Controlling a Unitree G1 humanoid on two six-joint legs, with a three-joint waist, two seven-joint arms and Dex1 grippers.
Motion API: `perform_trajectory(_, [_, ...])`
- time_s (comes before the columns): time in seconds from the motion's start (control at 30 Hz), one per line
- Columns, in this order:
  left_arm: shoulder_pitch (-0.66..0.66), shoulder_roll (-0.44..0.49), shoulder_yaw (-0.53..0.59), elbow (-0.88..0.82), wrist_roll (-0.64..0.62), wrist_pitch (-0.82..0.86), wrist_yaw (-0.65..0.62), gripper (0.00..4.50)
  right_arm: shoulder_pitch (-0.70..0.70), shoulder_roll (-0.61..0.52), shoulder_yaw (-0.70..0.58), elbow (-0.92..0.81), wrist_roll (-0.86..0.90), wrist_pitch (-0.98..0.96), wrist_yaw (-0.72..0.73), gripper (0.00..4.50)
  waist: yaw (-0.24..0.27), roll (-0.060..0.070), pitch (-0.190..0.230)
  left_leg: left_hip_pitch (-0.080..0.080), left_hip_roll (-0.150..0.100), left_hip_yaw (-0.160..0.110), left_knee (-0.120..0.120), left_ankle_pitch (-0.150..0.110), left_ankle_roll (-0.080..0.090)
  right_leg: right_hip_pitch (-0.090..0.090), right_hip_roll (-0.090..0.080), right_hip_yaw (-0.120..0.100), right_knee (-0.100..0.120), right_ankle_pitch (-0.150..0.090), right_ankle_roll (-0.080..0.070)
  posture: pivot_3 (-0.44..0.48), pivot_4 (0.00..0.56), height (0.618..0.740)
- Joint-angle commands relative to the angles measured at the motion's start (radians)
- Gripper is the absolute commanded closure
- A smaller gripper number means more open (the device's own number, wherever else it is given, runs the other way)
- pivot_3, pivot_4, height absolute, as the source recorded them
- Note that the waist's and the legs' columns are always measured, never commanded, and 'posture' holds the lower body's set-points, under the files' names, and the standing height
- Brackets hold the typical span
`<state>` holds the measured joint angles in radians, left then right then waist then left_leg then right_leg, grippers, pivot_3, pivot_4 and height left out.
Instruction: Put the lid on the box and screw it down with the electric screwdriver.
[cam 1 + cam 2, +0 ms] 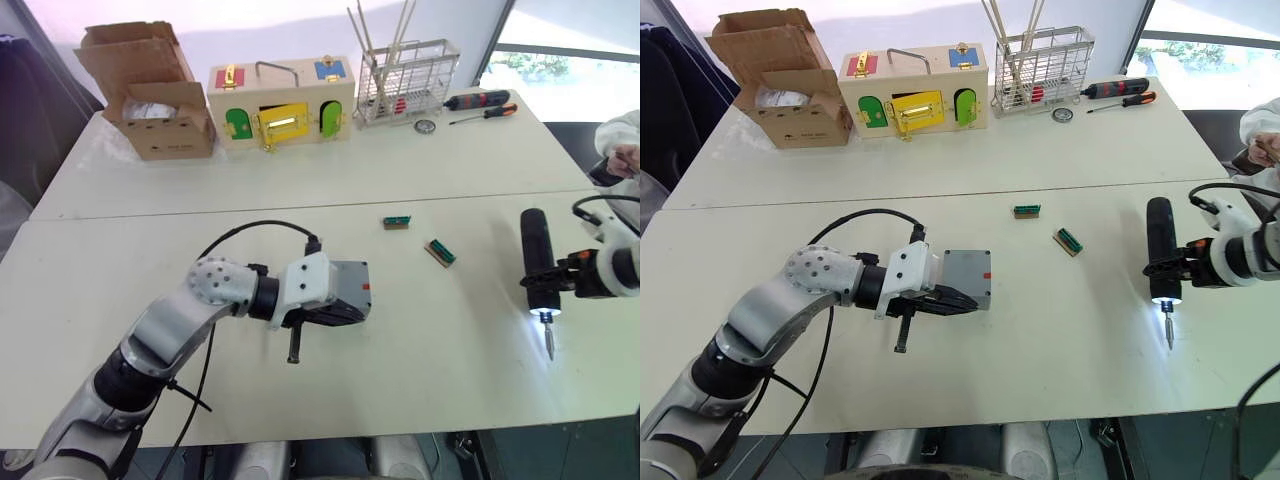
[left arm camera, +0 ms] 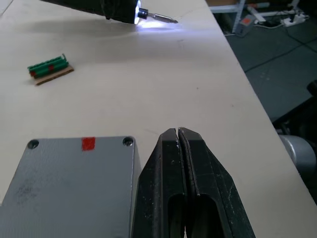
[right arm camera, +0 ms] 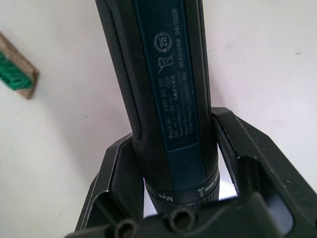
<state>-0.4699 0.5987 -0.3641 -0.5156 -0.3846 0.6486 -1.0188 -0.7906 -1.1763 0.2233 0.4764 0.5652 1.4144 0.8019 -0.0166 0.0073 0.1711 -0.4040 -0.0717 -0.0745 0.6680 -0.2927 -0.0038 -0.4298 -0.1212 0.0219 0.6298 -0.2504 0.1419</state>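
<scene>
The grey box (image 1: pixel 352 283) stands mid-table, a small red mark at its right edge. Its top is a flat grey plate with screw recesses in two corners, the lid (image 2: pixel 74 183), lying flush on it. My left gripper (image 1: pixel 973 302) is shut and empty, lying along the box's near side with its fingers (image 2: pixel 168 168) pressed together. At the right, my right gripper (image 1: pixel 548 283) is shut on the electric screwdriver (image 1: pixel 535 240). The black driver is held low over the table. Its lit tip and bit (image 1: pixel 547 335) point toward the near edge.
Two green terminal strips (image 1: pixel 397 221) (image 1: pixel 440 252) lie between box and driver. On the far table stand a cardboard box (image 1: pixel 150 95), a wooden box with coloured doors (image 1: pixel 280 105), a wire rack (image 1: pixel 405 85) and hand screwdrivers (image 1: pixel 480 100). A person's sleeve (image 1: pixel 618 140) shows far right.
</scene>
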Motion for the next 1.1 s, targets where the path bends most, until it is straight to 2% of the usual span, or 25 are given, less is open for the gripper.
perform_trajectory(0.03, [0.018,-0.002,0.039,-0.077,-0.038,0.029,0.036,4.5,-0.096,0.01,0.047,0.085,-0.08,-0.051,0.085,2.61,0.004,0.0,0.0,0.0,0.0,0.0,0.0,0.0,0.0,0.0,0.0,0.0,0.0,0.0,0.0,0.0,0.15,0.73])
perform_trajectory(0.2, [0.029,0.0,0.032,-0.086,-0.024,0.058,0.09,4.5,-0.173,0.073,0.118,0.218,-0.182,-0.114,0.159,2.61,0.008,0.0,0.001,-0.001,-0.001,-0.002,0.0,0.001,-0.002,0.0,0.0,-0.001,0.0,0.0,0.0,0.0,0.15,0.73])
perform_trajectory(0.37, [0.039,-0.003,0.043,-0.093,-0.044,0.076,0.115,4.5,-0.202,0.098,0.154,0.278,-0.267,-0.149,0.213,2.61,0.005,-0.001,0.0,-0.001,-0.001,-0.002,0.001,0.004,-0.007,0.0,0.0,-0.001,0.0,0.0,0.0,0.0,0.15,0.73])
perform_trajectory(0.43, [0.04,0.011,0.074,-0.071,-0.051,0.087,0.122,4.5,-0.206,0.105,0.166,0.295,-0.309,-0.178,0.21,1.59,0.005,-0.001,0.0,-0.001,-0.001,-0.002,0.001,0.004,-0.008,0.0,0.0,-0.001,0.0,0.0,0.0,0.0,0.15,0.73])
perform_trajectory(0.5, [0.029,0.055,0.114,0.003,-0.006,0.07,0.137,4.5,-0.212,0.112,0.17,0.298,-0.336,-0.192,0.216,0.9,0.006,-0.001,0.0,-0.001,-0.001,-0.002,0.001,0.005,-0.008,0.0,0.0,-0.001,0.001,0.0,0.0,0.0,0.15,0.73])
perform_trajectory(0.57, [0.022,0.075,0.174,0.064,-0.014,0.057,0.143,4.5,-0.212,0.116,0.168,0.3,-0.357,-0.208,0.228,0.21,0.006,-0.001,0.0,0.0,-0.001,-0.002,0.001,0.005,-0.009,0.001,0.0,-0.001,0.001,0.0,0.0,0.0,0.15,0.73])
perform_trajectory(0.6, [0.022,0.075,0.204,0.085,-0.033,0.057,0.143,4.5,-0.211,0.119,0.163,0.303,-0.367,-0.218,0.23,0.03,0.006,-0.001,0.0,0.0,-0.001,-0.003,0.001,0.005,-0.009,0.001,0.001,-0.002,0.001,0.0,0.0,0.0,0.15,0.73])
perform_trajectory(0.7, [0.033,0.061,0.295,0.131,-0.087,0.075,0.154,4.5,-0.219,0.128,0.106,0.315,-0.375,-0.248,0.212,0.03,0.006,-0.001,0.0,-0.001,-0.001,-0.004,0.001,0.005,-0.009,0.001,0.001,-0.002,0.001,0.0,0.0,0.0,0.15,0.73])
perform_trajectory(0.8, [0.086,0.092,0.35,0.161,-0.055,0.086,0.197,4.5,-0.286,0.126,-0.055,0.358,-0.337,-0.33,0.149,0.03,0.004,0.0,0.001,-0.001,-0.001,-0.004,0.001,0.005,-0.009,0.001,0.0,-0.002,0.0,0.0,0.0,0.0,0.15,0.73])
perform_trajectory(0.87, [0.186,0.095,0.463,0.119,-0.122,0.136,0.219,4.5,-0.227,0.099,-0.208,0.183,-0.25,-0.377,0.179,0.03,-0.002,0.001,0.001,-0.001,-0.001,-0.002,-0.001,0.006,-0.01,-0.001,0.0,-0.001,0.001,0.0,0.0,0.0,0.15,0.73])
perform_trajectory(0.93, [0.288,0.072,0.559,0.06,-0.221,0.206,0.235,4.5,0.003,0.104,-0.402,-0.165,-0.125,-0.388,0.232,0.03,0.003,0.0,0.001,-0.002,0.0,-0.002,-0.004,0.006,-0.01,-0.004,0.002,-0.001,0.002,0.0,0.0,0.0,0.15,0.73])
perform_trajectory(1.1, [0.447,0.063,0.607,-0.064,-0.351,0.298,0.252,4.5,0.475,0.252,-0.718,-0.743,0.082,-0.346,0.223,0.03,0.025,-0.004,-0.001,-0.003,0.004,-0.009,-0.001,0.006,-0.012,-0.002,0.003,-0.007,0.003,0.0,0.0,0.0,0.15,0.73])
